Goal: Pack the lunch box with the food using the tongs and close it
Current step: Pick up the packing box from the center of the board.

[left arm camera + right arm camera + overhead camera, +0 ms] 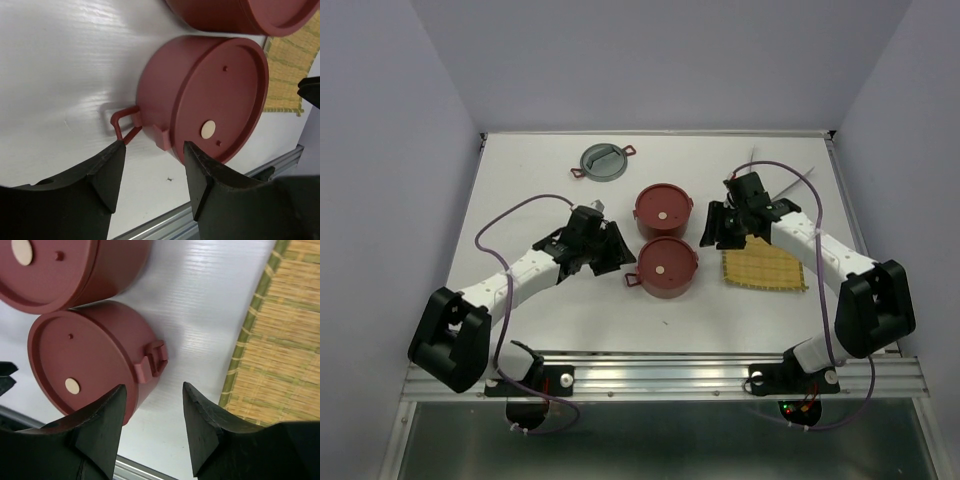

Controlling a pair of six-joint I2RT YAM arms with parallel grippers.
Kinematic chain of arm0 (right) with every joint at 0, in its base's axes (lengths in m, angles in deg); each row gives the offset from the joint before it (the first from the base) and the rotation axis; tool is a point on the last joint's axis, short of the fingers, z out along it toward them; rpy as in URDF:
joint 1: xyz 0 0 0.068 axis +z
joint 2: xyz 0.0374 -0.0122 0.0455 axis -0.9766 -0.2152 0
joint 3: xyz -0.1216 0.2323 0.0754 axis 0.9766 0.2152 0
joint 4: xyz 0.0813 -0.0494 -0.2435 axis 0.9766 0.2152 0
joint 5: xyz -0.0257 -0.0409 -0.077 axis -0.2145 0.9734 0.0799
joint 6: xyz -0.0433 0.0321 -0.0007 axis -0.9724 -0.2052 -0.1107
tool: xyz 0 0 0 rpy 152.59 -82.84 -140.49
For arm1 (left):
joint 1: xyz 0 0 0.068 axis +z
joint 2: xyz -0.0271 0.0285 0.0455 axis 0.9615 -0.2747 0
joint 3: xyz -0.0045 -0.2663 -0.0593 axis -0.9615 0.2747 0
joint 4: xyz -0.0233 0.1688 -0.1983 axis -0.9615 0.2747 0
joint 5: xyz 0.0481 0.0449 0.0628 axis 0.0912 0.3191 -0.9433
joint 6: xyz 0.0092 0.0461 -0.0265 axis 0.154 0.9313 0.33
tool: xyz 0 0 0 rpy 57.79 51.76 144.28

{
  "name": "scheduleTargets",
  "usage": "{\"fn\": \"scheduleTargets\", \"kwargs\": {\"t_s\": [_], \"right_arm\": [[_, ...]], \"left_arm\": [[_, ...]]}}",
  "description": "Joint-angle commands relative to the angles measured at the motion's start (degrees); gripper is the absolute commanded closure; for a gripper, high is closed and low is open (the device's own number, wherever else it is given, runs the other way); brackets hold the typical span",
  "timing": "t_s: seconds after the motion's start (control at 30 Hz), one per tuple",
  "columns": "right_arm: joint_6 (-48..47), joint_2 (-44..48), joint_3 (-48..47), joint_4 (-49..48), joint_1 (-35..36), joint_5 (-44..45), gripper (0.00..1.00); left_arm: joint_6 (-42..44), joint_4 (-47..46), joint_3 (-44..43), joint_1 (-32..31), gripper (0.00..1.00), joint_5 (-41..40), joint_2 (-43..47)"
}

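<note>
Stood open and empty beside near box point(666, 266): left tool point(153, 150) by its handle point(125, 125), right tool point(153, 390) between it and mat point(765, 268).

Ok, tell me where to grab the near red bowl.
Take the near red bowl by the wire loop handle on its left side, coming from the left with the left pincer. The loop sticks out sideways and looks thin enough to pinch; the round body seems too wide.

Left arm stretched forward and to the right; left claw point(155, 150) jaws apart, gripping nothing. Right arm bent inward to the left; right claw point(154, 390) jaws apart, empty.
</note>
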Motion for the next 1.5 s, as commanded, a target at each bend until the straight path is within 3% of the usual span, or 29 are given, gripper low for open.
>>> {"fn": "scheduleTargets", "kwargs": {"t_s": [0.0, 0.23, 0.57, 0.87, 0.97, 1.13, 1.23, 1.47], "right_arm": [[-4.3, -0.5, 1.6, -3.8, -1.5, -7.3, 0.45], [-7.0, -2.9, 2.2, -6.2, -2.8, -16.5, 0.44], [-8.6, -6.2, 2.5, -7.6, -2.8, -19.3, 0.40], [-7.3, -8.7, 1.8, -10.3, -2.8, -19.7, 0.52], [-6.5, -9.0, 2.1, -11.1, -2.8, -20.5, 0.62], [-5.8, -9.5, 2.4, -12.1, -2.8, -21.9, 0.66], [-5.1, -9.9, 2.5, -13.3, -2.8, -22.8, 0.75], [-4.2, -10.2, 2.8, -13.9, -2.8, -23.3, 0.77]], "left_arm": [[-5.7, -7.8, 2.3, -2.1, 0.38, 2.7, 2.4], [-7.8, -11.1, 4.2, -3.7, 0.39, 2.2, 1.3], [-8.3, -14.7, 6.0, -4.3, 0.37, 2.7, 0.2], [-7.8, -16.8, 7.4, -4.5, 0.40, 2.4, -1.1], [-7.7, -17.5, 8.1, -4.5, 0.42, 2.5, -1.3], [-7.4, -17.6, 8.3, -4.5, 0.47, 2.3, -1.6], [-7.1, -17.8, 8.8, -4.5, 0.48, 2.2, -1.8], [-7.2, -19.3, 9.8, -4.5, 0.49, 2.1, -1.8]]}}
